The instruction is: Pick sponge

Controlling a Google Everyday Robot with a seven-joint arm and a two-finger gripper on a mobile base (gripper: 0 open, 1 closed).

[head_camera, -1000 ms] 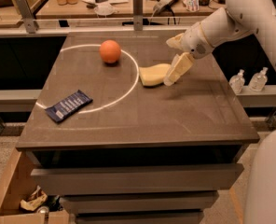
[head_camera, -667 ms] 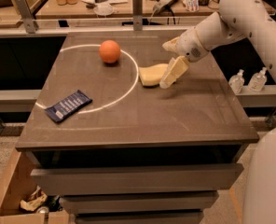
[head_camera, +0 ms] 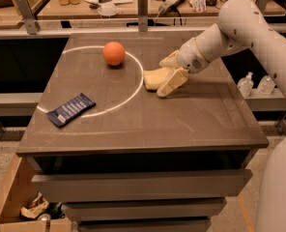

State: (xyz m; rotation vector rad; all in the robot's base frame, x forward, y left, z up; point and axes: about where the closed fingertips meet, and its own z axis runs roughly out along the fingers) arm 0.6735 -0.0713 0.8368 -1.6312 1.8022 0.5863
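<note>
The pale yellow sponge (head_camera: 154, 78) lies on the dark table (head_camera: 181, 124), just right of the white circle line. My gripper (head_camera: 162, 77) reaches in from the right, low over the table. It is open. One cream finger (head_camera: 169, 60) is behind the sponge's right end and the other finger (head_camera: 171, 83) is in front of it. The right end of the sponge is hidden by the fingers. I cannot tell whether the fingers touch the sponge.
An orange ball (head_camera: 114, 53) sits at the far side inside the white circle (head_camera: 133, 93). A dark blue wrapped bar (head_camera: 71, 109) lies at the front left. A cluttered bench (head_camera: 133, 4) runs behind the table. Two bottles (head_camera: 255, 84) stand to the right.
My gripper has moved left and down, so its fingers now straddle the right end of the sponge. The sponge, ball and bar have not moved.
</note>
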